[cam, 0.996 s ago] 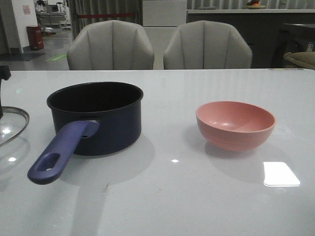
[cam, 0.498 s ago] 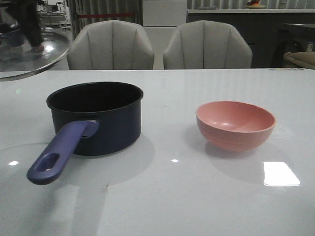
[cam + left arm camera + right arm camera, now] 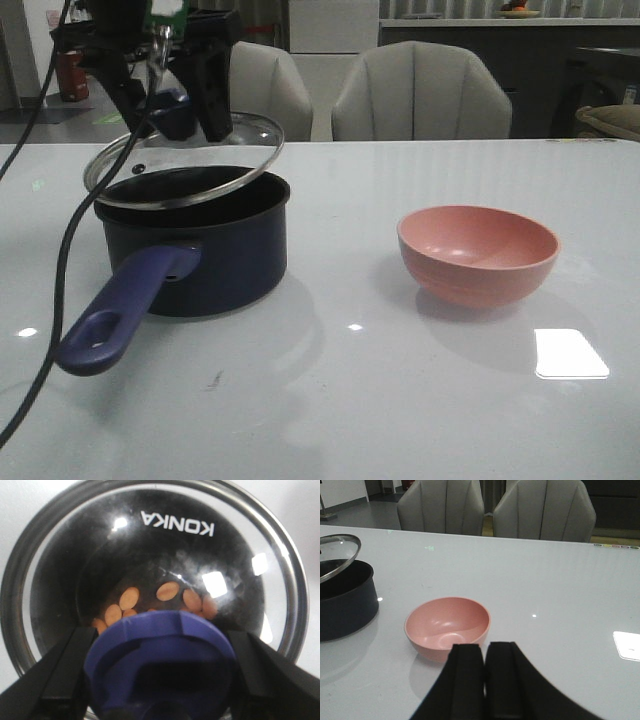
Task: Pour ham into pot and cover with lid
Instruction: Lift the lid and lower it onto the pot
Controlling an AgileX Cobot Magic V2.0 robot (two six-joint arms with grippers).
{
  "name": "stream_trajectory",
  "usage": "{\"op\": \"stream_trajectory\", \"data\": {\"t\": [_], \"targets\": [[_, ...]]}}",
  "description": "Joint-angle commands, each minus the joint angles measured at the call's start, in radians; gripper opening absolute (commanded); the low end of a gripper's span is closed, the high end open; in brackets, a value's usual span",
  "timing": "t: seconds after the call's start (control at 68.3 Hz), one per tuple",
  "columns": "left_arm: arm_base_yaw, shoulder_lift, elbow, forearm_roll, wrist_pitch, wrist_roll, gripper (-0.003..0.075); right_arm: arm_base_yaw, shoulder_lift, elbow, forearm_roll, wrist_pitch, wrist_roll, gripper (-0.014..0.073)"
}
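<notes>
From the front I see my left hand [image 3: 172,105] clamped on the lid's knob [image 3: 172,112], one finger on each side of it. The lid [image 3: 185,160] hangs tilted over the pot [image 3: 195,245]: its near-left rim is low, at or just above the pot's rim, while the far-right rim is raised. I cannot tell whether glass and pot touch. A black cable [image 3: 60,270] droops from the arm down past the pot's left side toward the table's front edge.

The pot stands on the left half of the table [image 3: 400,400], its handle [image 3: 115,315] pointing toward the front-left corner.

Through my left wrist view I look down at the knob [image 3: 160,667] with a dark finger [image 3: 65,670] against each flank. Through the glass of the lid [image 3: 160,545], marked KONKA, I see the ham [image 3: 167,591]: several orange-pink oval slices lying on the pot's black bottom, partly hidden behind the knob.

The pink bowl [image 3: 478,253] sits on the right half of the table, well apart from the pot, upright. Its inside shows nothing but pink surface in the right wrist view [image 3: 447,625].

My right hand [image 3: 484,680] shows only in its own wrist view; its two fingers are pressed together with nothing between them, hovering on the near side of the bowl. A bright white patch [image 3: 570,353] lies on the table near the front-right.
</notes>
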Motion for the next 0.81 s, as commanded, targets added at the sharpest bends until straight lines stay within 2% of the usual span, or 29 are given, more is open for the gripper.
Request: {"op": "stream_trajectory", "data": {"t": [0.0, 0.644, 0.703, 0.791], "targets": [[-0.007, -0.037, -0.049, -0.01, -0.023, 0.0, 0.0312, 0.001, 0.009, -0.029, 0.001, -0.087, -0.012, 0.0158], [-0.013, 0.021, -0.059, -0.017, -0.036, 0.0, 0.0315, 0.001, 0.009, -0.029, 0.001, -0.087, -0.012, 0.0158], [-0.013, 0.021, -0.059, -0.017, -0.045, 0.0, 0.0327, 0.001, 0.009, -0.029, 0.001, -0.087, -0.012, 0.0158], [-0.013, 0.023, -0.059, -0.017, -0.045, 0.0, 0.0391, 0.001, 0.009, -0.029, 0.001, -0.087, -0.012, 0.0158]]}}
